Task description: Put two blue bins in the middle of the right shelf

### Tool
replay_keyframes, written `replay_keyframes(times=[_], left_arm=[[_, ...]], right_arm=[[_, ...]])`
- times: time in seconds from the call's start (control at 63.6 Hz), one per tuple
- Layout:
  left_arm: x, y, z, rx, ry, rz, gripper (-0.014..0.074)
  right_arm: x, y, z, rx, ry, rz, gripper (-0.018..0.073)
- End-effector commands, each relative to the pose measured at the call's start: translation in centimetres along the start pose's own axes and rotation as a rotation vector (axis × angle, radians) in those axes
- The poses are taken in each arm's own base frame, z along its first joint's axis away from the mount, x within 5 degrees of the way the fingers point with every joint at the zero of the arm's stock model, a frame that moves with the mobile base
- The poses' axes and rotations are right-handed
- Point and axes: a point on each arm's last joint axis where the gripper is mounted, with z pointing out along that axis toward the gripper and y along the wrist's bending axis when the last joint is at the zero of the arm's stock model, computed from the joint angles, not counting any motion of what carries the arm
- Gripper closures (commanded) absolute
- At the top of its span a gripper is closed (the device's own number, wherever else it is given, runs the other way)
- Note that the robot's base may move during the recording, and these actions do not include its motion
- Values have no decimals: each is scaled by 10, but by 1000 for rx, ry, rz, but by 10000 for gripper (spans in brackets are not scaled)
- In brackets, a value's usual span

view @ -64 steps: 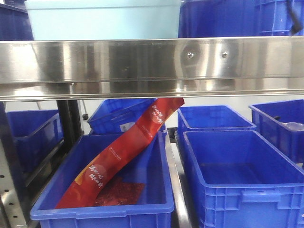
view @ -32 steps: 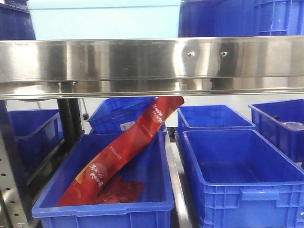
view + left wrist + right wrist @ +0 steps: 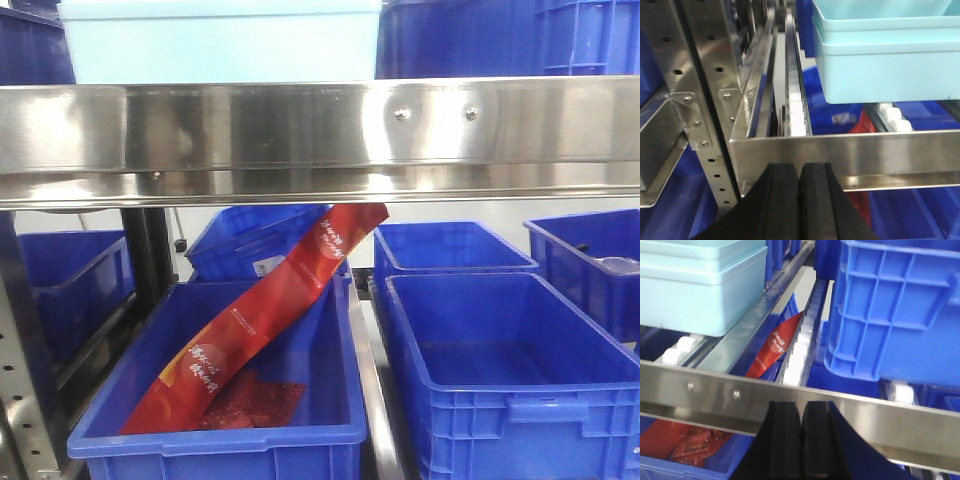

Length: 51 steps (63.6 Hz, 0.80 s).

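You see only part of most things here. In the front view a shiny steel shelf rail [image 3: 320, 140] runs across the middle and hides the bottoms of the bins above it. The tops of those bins are cut off too. On that upper shelf a pale blue bin [image 3: 220, 40] sits on the left and a dark blue bin [image 3: 500, 38] sits on the right, just beside it. Below the rail, a long red packet [image 3: 255, 320] leans in a blue bin [image 3: 215, 435], and its top end goes up out of sight behind the rail. More red packets lie flat under it, but you cannot read them. An empty blue bin [image 3: 520, 400] stands next to it on the right. More blue bins sit behind. Your left gripper [image 3: 799, 200] has its black fingers pressed together with nothing between them. It sits low in front of the rail, near the left post with holes [image 3: 715, 100]. Your right gripper [image 3: 801, 445] is pressed together too and holds nothing. It is in front of the rail, below the dark blue bin, which is cut off at the top and right.
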Motion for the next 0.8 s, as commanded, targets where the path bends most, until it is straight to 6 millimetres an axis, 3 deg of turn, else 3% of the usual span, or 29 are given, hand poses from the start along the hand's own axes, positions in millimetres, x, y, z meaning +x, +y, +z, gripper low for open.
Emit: replay_keyframes(times=[0.0,0.189,0.33,0.786], left_arm=[[12,0,-18,5,-101,-4,707],[33,2,-48,1,-208,-9,707],[36,3,-61,-1,-268,-13,707],[36,3,-66,-2,-293,-14,707]], right_arm=[[14,-1,-15,2,-99,-21,721],[42,-1,-46,-3,-218,-21,721],[46,-1,-65,-2,-290,-20,721],[41,-1,-70,-5,-353,-21,721]])
